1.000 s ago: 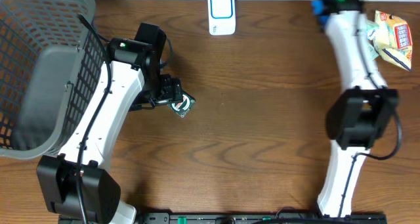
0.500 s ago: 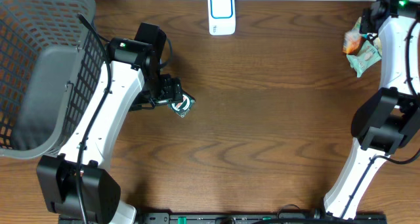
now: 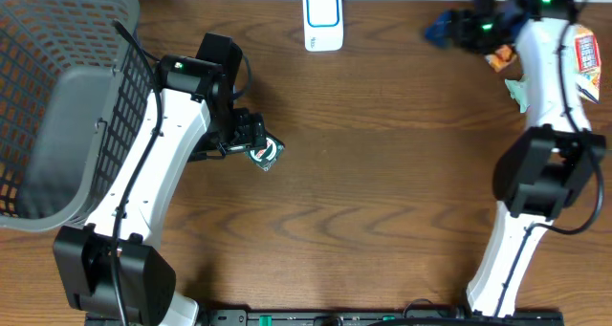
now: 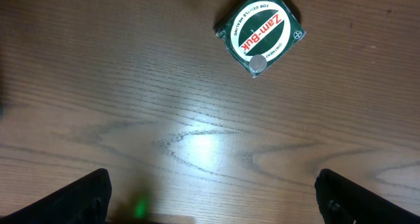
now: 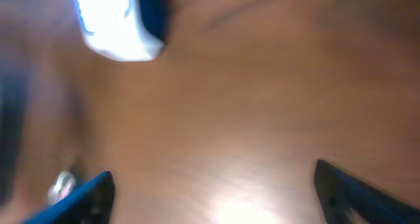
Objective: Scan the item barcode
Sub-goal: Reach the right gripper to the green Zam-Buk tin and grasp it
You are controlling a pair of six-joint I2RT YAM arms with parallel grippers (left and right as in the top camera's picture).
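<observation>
A small dark green Zam-Buk box (image 3: 267, 155) (image 4: 260, 30) lies flat on the wooden table, left of centre. My left gripper (image 3: 251, 142) (image 4: 211, 199) hovers right beside it, open, with only bare wood between its black fingertips (image 4: 85, 196). The white and blue barcode scanner (image 3: 323, 18) stands at the far edge; it shows blurred in the right wrist view (image 5: 118, 23). My right gripper (image 3: 449, 26) (image 5: 213, 192) is at the far right, open and holding nothing, its image smeared by motion.
A grey mesh basket (image 3: 57, 97) fills the far left. Snack packets lie beside the right arm: an orange one (image 3: 501, 57), a green one (image 3: 520, 91) and a red and yellow one (image 3: 585, 64).
The right arm swung out to the right edge and back left along the far side, and its jaws went from shut to open. The packets shifted. The left arm stayed still.
</observation>
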